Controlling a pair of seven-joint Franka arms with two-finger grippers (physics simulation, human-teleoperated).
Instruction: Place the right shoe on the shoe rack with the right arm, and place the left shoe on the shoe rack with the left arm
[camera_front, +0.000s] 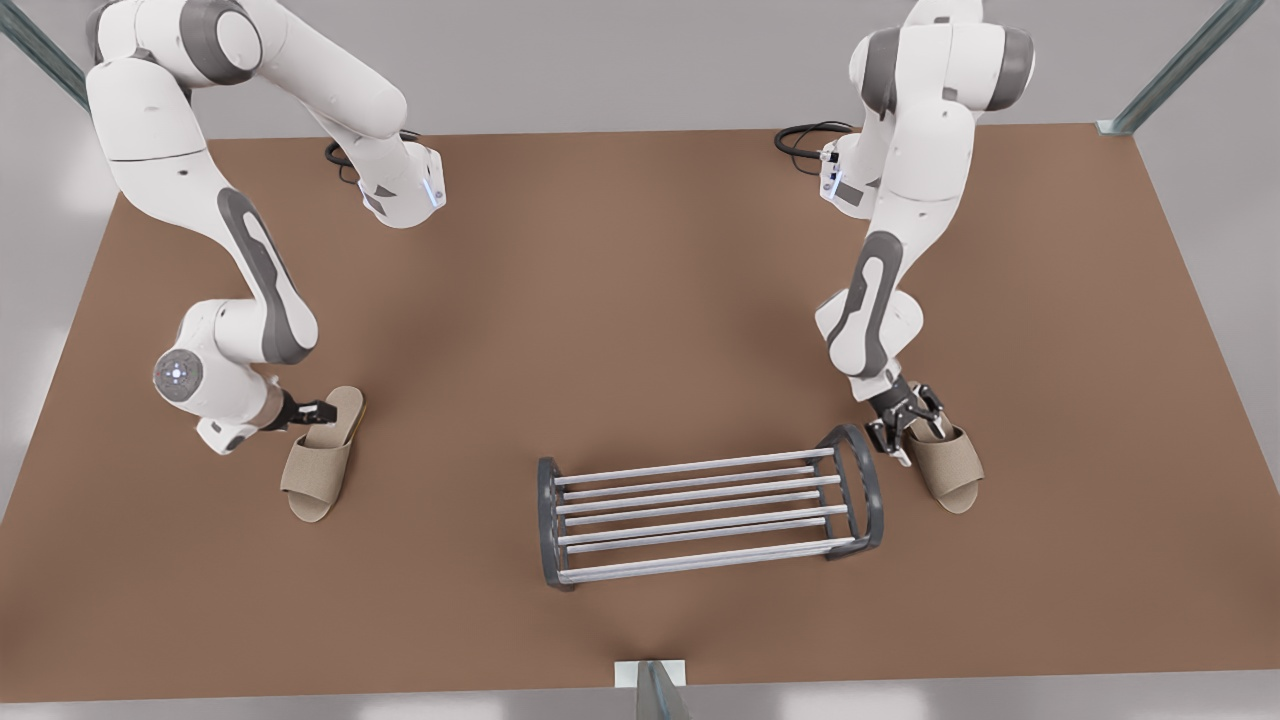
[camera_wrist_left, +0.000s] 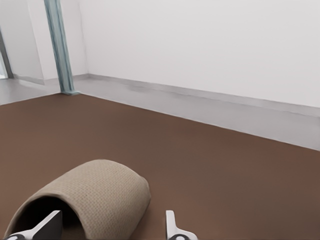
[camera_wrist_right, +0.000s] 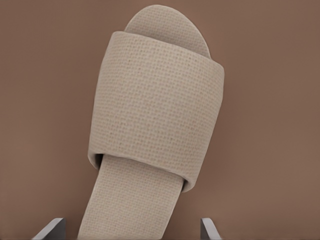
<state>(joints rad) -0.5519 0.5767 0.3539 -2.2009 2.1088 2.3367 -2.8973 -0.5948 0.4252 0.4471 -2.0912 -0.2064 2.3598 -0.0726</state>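
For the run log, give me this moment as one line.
left gripper: jaws open at left shoe heel | right gripper: jaws open astride right shoe heel | shoe rack: bare | both shoes on table

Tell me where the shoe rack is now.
In the front view, the shoe rack stands low, just right of centre; its end on that view's right is close beside the slipper under the left gripper, far from the other slipper.

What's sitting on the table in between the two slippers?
The shoe rack stands between them in the front view, closer to the left arm's slipper than the right arm's slipper.
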